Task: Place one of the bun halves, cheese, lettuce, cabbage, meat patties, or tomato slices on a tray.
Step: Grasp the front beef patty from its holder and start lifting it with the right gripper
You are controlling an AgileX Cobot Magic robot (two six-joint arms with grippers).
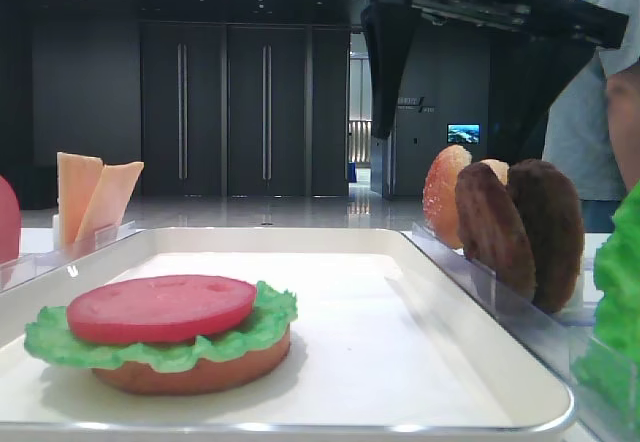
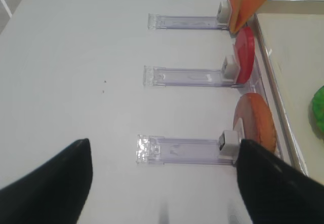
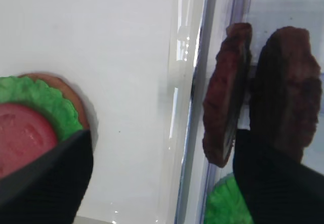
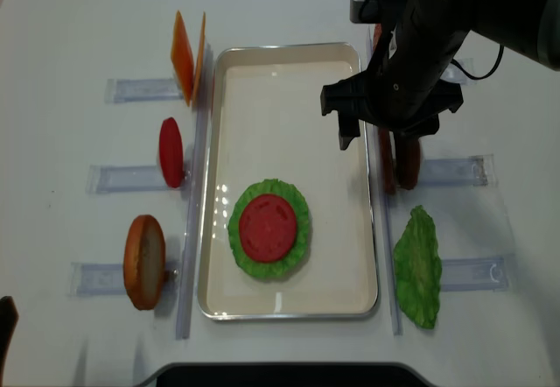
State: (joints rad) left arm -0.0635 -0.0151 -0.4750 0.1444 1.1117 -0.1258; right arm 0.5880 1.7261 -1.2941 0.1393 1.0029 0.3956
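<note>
The white tray carries a stack: an orange bun base, a lettuce leaf and a tomato slice on top. Two dark meat patties stand on edge in a clear holder just right of the tray. My right gripper hangs open above them; in the right wrist view the nearer patty shows between the fingers and the farther patty sits partly behind the right finger. My left gripper is open over bare table beside a bun half.
Left of the tray stand cheese slices, a tomato slice and the bun half in clear holders. Another lettuce leaf lies to the right. A speckled bun half stands behind the patties. A person is at the back right.
</note>
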